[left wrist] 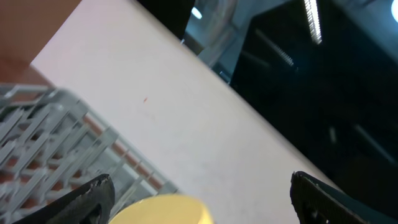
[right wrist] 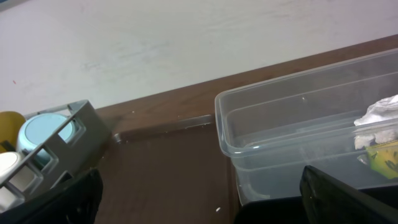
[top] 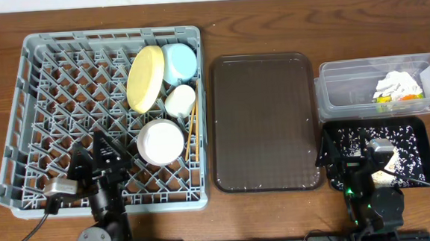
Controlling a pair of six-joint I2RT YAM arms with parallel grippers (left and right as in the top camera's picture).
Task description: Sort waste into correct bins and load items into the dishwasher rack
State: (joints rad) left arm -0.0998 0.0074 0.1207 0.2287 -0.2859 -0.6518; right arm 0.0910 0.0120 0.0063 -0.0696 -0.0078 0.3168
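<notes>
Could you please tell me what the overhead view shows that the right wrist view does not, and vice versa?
Only overhead: the rice scraps lying in the black tray, and the chopsticks. Only right wrist: the upper part of the pale wall behind the table. Both: the clear tub holding the tissue and wrapper, the light-blue dish, the yellow plate, the rack and the brown serving tray.

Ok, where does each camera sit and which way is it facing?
Overhead: above the table, looking down on rack, serving tray, clear tub and black tray; left gripper and right gripper at the bottom.
Left wrist: over the rack, tilted up at the far wall; open fingertips flank the yellow plate.
Right wrist: low, facing the clear tub and far wall; open fingertips in the corners.
Shared: both wrist views show rack and yellow plate.
</notes>
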